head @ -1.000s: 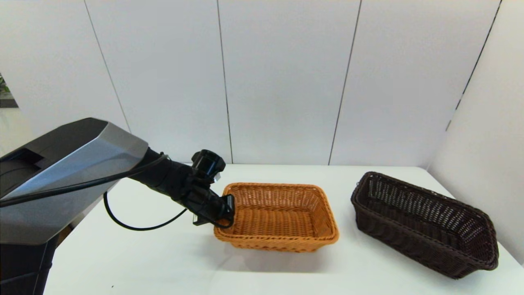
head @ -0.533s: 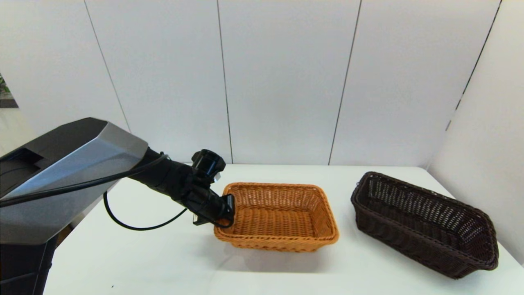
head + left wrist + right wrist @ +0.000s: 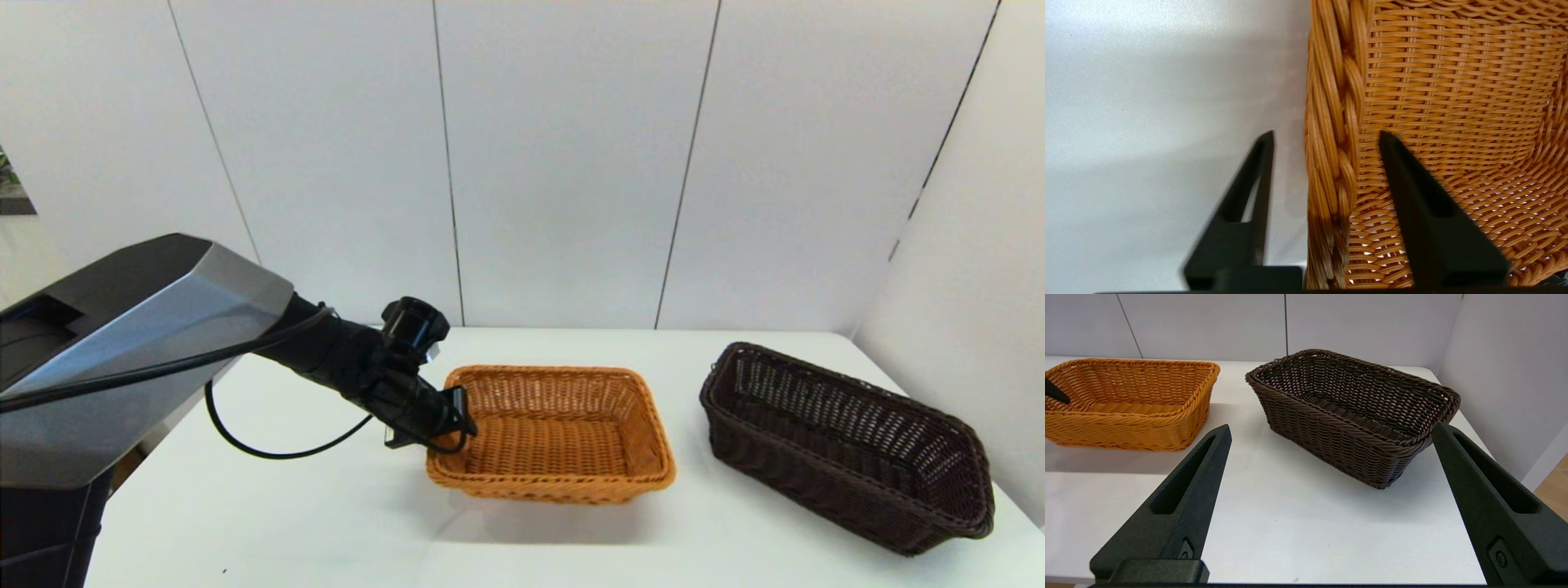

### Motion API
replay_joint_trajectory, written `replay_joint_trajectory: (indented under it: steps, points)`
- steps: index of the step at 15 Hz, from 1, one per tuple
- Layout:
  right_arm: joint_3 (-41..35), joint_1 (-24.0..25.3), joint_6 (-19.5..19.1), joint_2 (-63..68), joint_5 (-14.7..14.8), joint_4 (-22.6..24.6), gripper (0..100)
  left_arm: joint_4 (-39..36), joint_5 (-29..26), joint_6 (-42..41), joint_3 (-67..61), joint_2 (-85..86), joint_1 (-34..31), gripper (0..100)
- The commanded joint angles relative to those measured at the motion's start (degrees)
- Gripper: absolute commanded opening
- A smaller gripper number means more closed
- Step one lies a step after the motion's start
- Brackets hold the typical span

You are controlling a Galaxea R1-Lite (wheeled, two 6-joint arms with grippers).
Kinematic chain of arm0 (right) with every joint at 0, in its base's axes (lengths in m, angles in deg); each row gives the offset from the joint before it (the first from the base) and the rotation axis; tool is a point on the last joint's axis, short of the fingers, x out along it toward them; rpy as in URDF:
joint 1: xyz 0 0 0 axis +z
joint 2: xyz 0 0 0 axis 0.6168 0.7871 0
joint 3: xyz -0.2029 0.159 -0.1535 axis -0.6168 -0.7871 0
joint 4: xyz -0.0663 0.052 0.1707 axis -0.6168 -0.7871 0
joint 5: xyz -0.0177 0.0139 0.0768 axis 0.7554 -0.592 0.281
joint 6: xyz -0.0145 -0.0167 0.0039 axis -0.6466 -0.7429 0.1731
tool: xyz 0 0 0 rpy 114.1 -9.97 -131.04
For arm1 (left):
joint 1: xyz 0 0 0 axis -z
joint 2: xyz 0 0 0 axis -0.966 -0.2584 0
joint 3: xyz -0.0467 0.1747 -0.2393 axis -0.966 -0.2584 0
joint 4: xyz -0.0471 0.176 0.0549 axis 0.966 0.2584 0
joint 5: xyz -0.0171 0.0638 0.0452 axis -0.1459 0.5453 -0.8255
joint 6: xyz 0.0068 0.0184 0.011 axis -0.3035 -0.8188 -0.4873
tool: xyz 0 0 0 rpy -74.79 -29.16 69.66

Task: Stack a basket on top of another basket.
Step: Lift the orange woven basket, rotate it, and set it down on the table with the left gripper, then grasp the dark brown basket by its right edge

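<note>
Between the fingers of our left claw (image 3: pixel 1326 136) stands the orange basket's (image 3: pixel 555 433) braided rim, ungripped; we have just opened off it. Right claw (image 3: pixel 1331 430) waits wide.

lab test cell | bare white table (image 3: pixel 343 523) | plain white wall panels (image 3: pixel 563 163)

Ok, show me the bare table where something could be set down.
Bare table runs along the near edge before both baskets, and in the gap between orange-tan basket and dark brown basket. Crowded: the left gripper straddles the orange-tan rim.
</note>
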Motion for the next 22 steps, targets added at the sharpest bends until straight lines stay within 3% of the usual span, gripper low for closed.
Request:
replay_joint_trajectory:
  steps: [1, 8, 16, 22]
  points:
    - [0.00, -0.04, -0.02, 0.07, -0.02, 0.00, 100, 0.12, -0.06, 1.18, 0.04, 1.81, 0.02, 100]
    - [0.00, 0.05, -0.02, 0.07, -0.02, 0.00, 100, 1.62, 2.67, -0.76, -1.72, 19.03, -1.65, 100]
    - [0.00, 0.05, -0.02, 0.07, -0.02, 0.00, 100, 4.08, 6.01, -15.61, -15.25, 47.51, -1.65, 100]
    - [0.00, 0.05, -0.02, 0.07, -0.02, 0.00, 100, 4.08, 15.41, -26.51, -30.63, 66.76, -1.48, 100]
